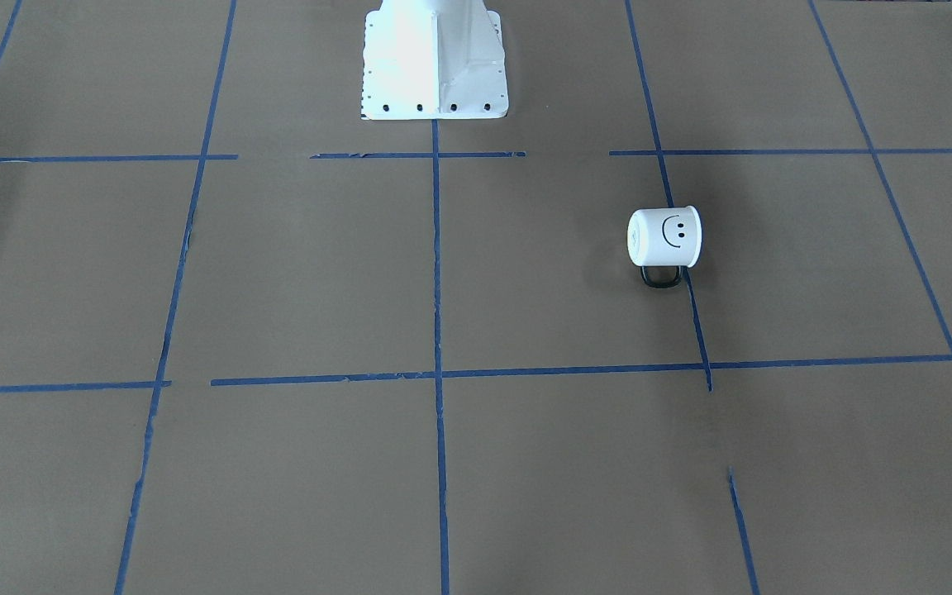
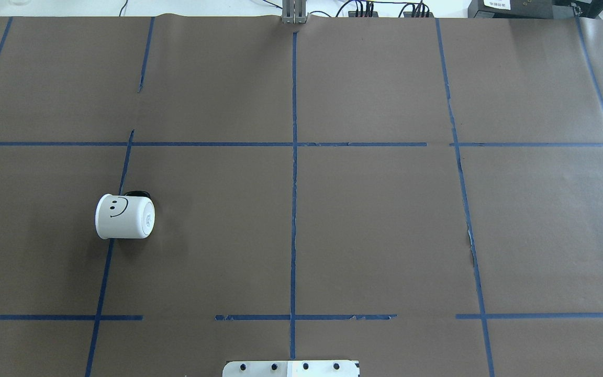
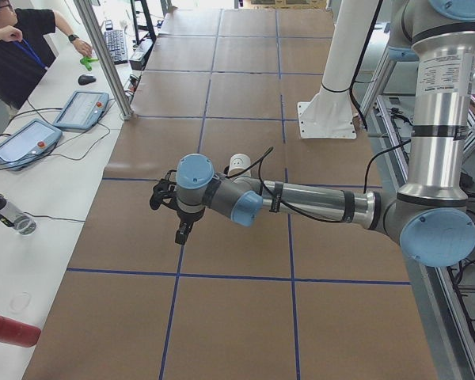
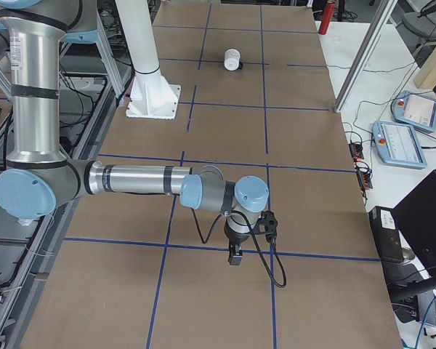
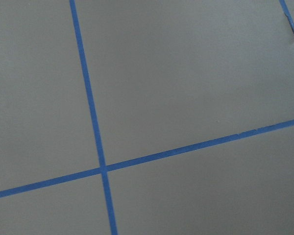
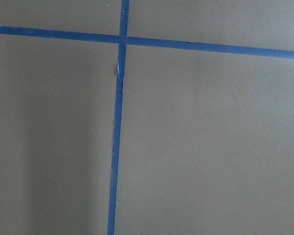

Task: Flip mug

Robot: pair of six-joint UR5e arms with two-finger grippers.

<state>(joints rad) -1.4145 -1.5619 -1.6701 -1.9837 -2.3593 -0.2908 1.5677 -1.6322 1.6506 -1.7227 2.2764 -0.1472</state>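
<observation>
The white mug [image 1: 664, 237] with a black smiley face lies on its side on the brown paper, on the robot's left half of the table. Its black handle [image 1: 661, 277] points away from the robot. It also shows in the overhead view [image 2: 124, 216], partly hidden behind the arm in the left side view [image 3: 239, 164], and far off in the right side view [image 4: 232, 59]. My left gripper [image 3: 180, 234] hangs above the table near the mug, apart from it. My right gripper [image 4: 235, 256] hangs over the table's other end. Both are open.
The white robot pedestal [image 1: 435, 62] stands at the table's middle rear edge. Blue tape lines [image 2: 294, 157] form a grid on the paper. A side bench holds tablets [image 3: 20, 142] and a red bottle [image 3: 8, 328]. A person [image 3: 16, 43] sits there, beside a metal post [image 3: 107, 59].
</observation>
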